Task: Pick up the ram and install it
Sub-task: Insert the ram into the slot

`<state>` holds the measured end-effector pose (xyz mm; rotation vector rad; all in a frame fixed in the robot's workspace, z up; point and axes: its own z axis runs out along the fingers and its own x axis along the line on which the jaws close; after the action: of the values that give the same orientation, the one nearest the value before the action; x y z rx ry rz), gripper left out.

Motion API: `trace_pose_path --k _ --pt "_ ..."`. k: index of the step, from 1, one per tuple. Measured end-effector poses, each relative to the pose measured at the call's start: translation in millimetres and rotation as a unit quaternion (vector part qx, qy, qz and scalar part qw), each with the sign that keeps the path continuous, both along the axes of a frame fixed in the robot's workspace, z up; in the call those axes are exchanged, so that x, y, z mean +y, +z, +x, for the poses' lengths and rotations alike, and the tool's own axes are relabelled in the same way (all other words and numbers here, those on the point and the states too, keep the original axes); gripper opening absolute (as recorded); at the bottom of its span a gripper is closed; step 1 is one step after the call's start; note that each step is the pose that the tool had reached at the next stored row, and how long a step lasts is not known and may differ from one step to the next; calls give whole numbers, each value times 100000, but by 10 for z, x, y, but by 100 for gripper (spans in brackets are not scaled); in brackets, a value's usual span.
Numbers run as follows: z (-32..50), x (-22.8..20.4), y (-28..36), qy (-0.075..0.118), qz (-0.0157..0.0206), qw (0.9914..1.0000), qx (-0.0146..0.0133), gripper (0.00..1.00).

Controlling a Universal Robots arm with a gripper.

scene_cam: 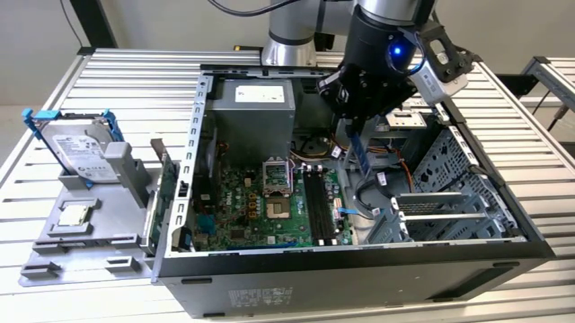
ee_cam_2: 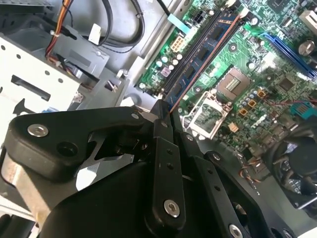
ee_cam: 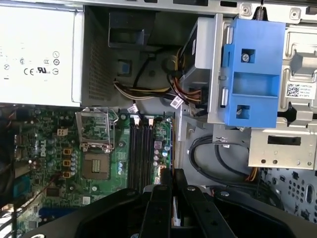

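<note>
My gripper (scene_cam: 355, 128) hangs over the open computer case (scene_cam: 193, 168), shut on the top end of the ram (scene_cam: 361, 153), a thin blue stick that points down into the case. The ram's lower end is above the motherboard's edge, just to the exterior view's right of the black memory slots (scene_cam: 316, 196) and apart from them. In the second wrist view the black fingers (ee_cam_2: 163, 144) pinch the ram (ee_cam_2: 200, 55), which stretches away with dark chips on its face. In the first wrist view the ram (ee_cam: 172, 146) is edge-on beside the slots (ee_cam: 140, 148).
A grey power supply (scene_cam: 256, 111) fills the case's back, and a metal drive cage (scene_cam: 449, 195) with cables (scene_cam: 368, 195) crowds the exterior view's right. The processor socket (scene_cam: 277, 192) lies beside the slots. Outside, a grey tray (scene_cam: 90, 235) carries a hard drive (scene_cam: 81, 151) and a small square chip (scene_cam: 72, 214).
</note>
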<state>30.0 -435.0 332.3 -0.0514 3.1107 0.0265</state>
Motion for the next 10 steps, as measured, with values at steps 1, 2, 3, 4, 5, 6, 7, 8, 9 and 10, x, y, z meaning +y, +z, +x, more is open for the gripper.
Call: trace_pose_path --k 1,2,3,4,5,6,7,8,9,10 --pt "0 -5 -16 -70 -52 100000 1 0" --pt "-1 -7 -33 -238 -112 100000 2 0" --pt "-2 -8 -51 -473 -185 99999 1 0" --pt "-2 -9 -68 -648 -252 99998 2 0" --pt "-3 -12 -82 -752 -317 99997 -2 0" --pt "-4 -18 -93 -846 -403 99996 1 0" --pt "-5 -24 -102 -945 -483 99994 0 0" --pt "-6 -30 -111 -1041 -576 99993 0 0" --pt "-7 -36 -120 -1138 -663 99991 -2 0" --pt "-9 -43 -127 -1216 -757 99990 2 0"
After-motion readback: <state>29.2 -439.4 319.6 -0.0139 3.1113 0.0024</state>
